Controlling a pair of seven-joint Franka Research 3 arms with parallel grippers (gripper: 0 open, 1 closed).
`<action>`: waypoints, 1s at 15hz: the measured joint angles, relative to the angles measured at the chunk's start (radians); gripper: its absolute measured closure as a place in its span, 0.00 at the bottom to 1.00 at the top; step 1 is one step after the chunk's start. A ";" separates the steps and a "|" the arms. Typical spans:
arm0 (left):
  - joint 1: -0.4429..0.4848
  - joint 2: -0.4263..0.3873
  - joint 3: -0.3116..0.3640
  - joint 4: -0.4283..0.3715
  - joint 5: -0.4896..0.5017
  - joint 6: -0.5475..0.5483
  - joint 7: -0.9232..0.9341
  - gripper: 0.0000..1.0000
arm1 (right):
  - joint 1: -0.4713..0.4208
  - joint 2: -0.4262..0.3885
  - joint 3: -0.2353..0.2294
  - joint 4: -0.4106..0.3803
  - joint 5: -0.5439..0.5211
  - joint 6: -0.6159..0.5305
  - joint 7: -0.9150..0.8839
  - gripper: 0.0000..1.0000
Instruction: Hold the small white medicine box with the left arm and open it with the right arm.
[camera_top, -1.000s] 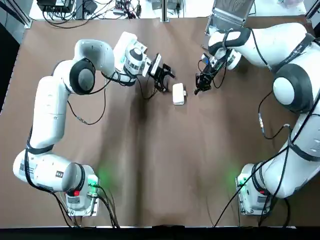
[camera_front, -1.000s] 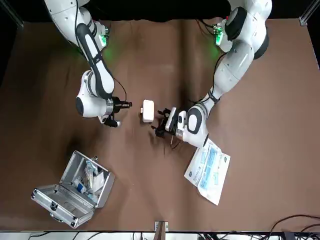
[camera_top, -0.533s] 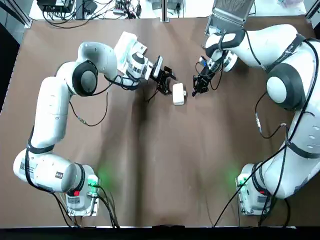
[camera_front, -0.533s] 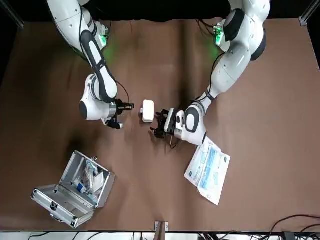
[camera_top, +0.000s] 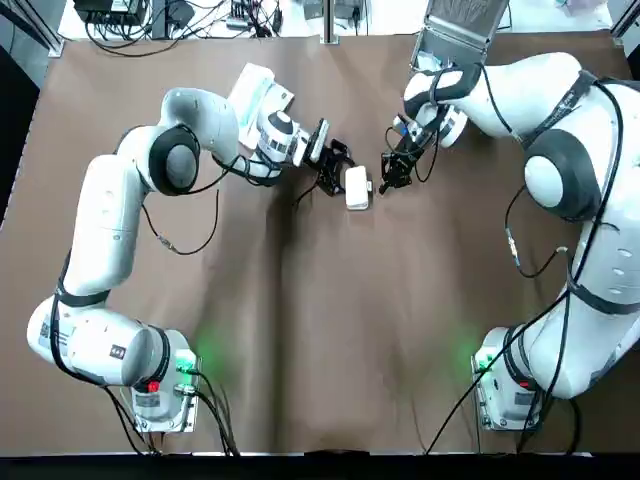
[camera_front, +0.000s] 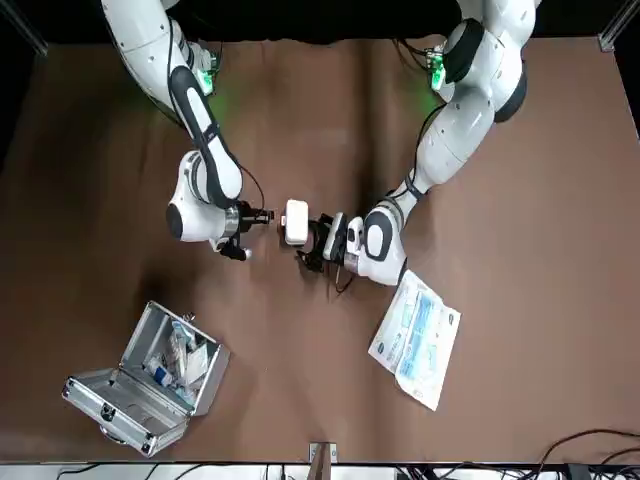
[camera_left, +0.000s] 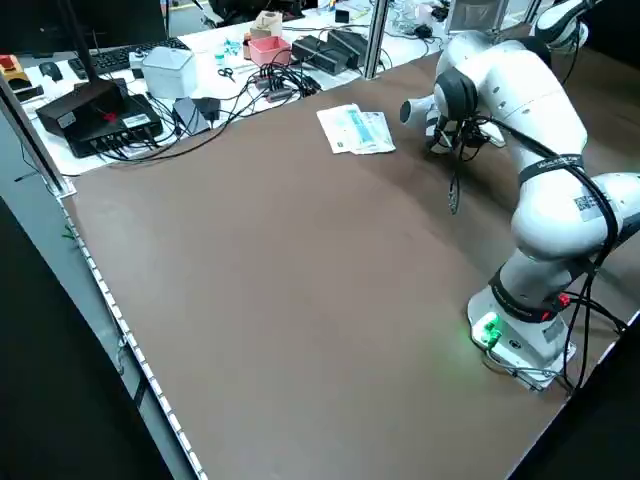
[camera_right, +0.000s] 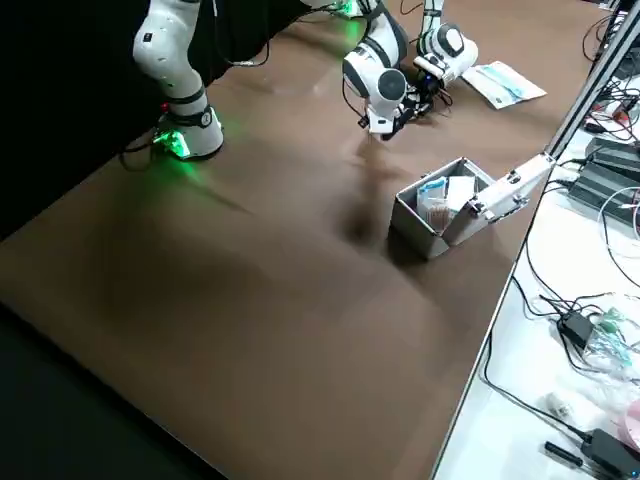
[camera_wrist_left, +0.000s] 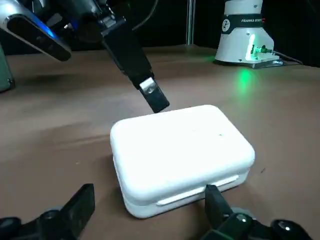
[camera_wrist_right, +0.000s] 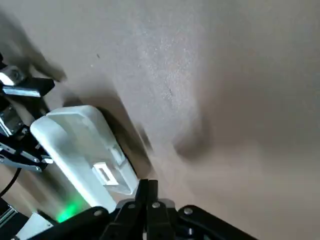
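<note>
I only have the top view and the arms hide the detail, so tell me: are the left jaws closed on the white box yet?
Observer: No. The left wrist view shows the left jaws open, one at each side of the box, lid down.
Operator: And the right jaws?
Observer: Shut, their tip close to the box's opposite side.
Operator: Any catch there?
Observer: Yes, the right wrist view shows a small tab on that side.

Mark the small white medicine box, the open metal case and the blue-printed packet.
small white medicine box (camera_top: 357, 187), top view, middle of its lid.
metal case (camera_front: 113, 404), front view, on its opened lid.
packet (camera_front: 418, 340), front view, its centre.
</note>
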 joint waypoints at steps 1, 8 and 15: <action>-0.001 0.002 0.000 0.000 0.000 0.000 0.000 0.02 | 0.001 0.005 0.000 0.003 0.000 0.002 0.000 0.99; -0.003 0.006 0.007 0.000 -0.001 -0.020 0.008 0.16 | 0.014 0.031 0.000 0.026 0.023 0.009 0.000 0.99; 0.000 0.003 0.014 0.010 -0.001 -0.018 0.019 0.53 | 0.036 0.053 0.000 0.045 0.045 0.013 0.000 0.99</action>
